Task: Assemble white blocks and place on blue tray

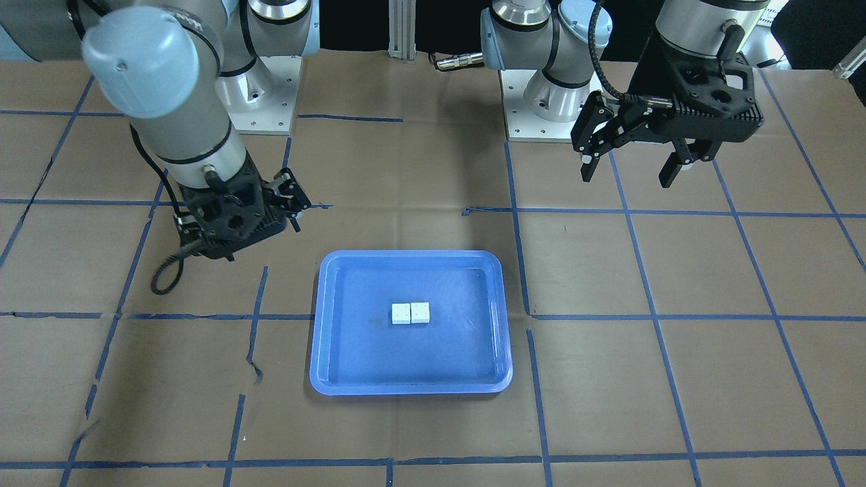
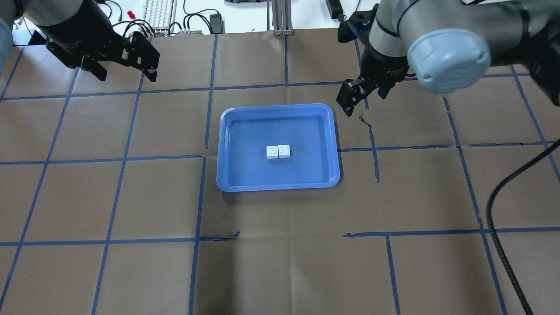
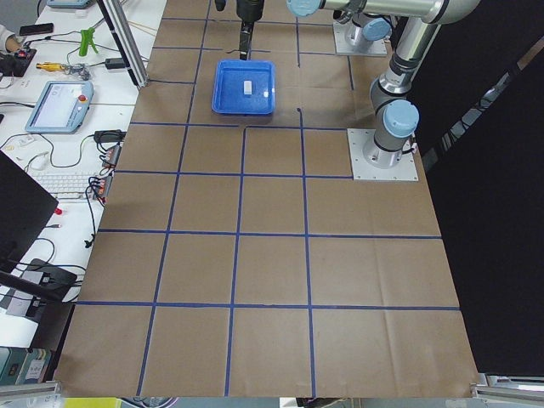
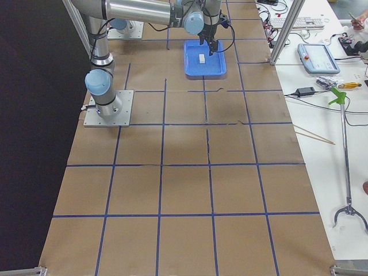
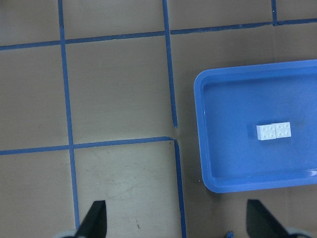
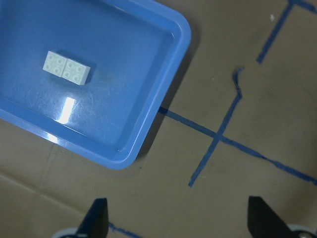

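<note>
**White blocks sit mid-tray, both grippers clear and empty**

The white blocks (image 1: 411,312) lie on the floor of the blue tray (image 1: 440,355), close to its middle and well inside the raised rim on every side. They sit studs up, side by side and touching along one edge, in a short row that runs along the tray's long side. Whether they are locked together or only butted up cannot be told.

Nearest the tray is the right gripper (image 6: 176,220). It hangs above the table just outside the tray's short side on the robot's right, near a corner. Its fingers are spread wide with nothing between them, and the blocks lie apart from it, inward across the rim.

Farther off, the left gripper (image 2: 127,78) hangs over the brown paper-covered table (image 2: 280,262), well apart from the tray on the robot's left. Its fingers are also spread wide and hold nothing. In its wrist view the tray's near edge and the blocks sit off to one side, away from the fingertips.
</note>
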Robot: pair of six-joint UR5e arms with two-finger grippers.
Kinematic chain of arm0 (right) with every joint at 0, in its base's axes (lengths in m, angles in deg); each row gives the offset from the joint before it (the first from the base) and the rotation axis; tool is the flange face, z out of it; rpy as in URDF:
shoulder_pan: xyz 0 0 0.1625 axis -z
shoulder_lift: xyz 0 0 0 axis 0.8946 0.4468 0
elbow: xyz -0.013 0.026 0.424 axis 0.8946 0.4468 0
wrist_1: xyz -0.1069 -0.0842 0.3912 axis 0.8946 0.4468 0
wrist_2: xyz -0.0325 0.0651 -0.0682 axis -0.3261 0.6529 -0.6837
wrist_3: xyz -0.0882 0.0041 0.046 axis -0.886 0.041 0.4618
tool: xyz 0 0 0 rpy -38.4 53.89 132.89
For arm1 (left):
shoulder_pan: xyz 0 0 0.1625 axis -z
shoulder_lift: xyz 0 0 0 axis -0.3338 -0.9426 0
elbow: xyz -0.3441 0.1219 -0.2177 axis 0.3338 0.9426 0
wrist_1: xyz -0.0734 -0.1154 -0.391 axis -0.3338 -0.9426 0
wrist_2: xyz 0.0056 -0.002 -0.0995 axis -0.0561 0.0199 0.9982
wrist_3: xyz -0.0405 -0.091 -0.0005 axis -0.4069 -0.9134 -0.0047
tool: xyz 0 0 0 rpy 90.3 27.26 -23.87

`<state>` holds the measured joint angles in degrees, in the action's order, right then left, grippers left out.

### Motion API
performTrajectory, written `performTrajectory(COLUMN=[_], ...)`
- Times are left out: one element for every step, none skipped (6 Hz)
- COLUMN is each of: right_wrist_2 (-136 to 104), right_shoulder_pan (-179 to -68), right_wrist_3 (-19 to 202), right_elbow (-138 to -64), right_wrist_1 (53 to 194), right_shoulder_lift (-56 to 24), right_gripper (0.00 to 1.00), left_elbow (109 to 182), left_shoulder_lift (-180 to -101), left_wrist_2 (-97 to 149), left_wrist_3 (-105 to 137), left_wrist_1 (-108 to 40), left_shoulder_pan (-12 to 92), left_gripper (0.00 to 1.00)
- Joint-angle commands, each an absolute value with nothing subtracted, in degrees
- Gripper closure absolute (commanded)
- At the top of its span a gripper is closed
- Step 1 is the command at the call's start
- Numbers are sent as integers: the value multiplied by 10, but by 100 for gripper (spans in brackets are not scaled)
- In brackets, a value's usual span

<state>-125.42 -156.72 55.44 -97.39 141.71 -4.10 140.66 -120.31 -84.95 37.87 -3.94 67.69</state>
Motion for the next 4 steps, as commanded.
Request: performTrajectory(right_wrist_2=[-1287, -1288, -1286, -1287], right_shoulder_pan=[-1523, -1525, -1525, -1525], right_wrist_3=[621, 658, 691, 693], right_elbow=[-956, -954, -954, -958], right_wrist_1=[1316, 1308, 1307, 1307], right_shoulder_lift=[17, 31, 31, 31], right_gripper=[0, 0, 0, 0], left_elbow=[1407, 1407, 1407, 1407], left_shoulder_lift=[-1203, -1203, -1203, -1204], left_wrist_2=[-850, -850, -850, -850], left_wrist_3=[379, 379, 379, 379], left_wrist_1=[-39, -39, -39, -39], left_shoulder_pan=[677, 677, 677, 677], left_gripper=[1, 1, 1, 1])
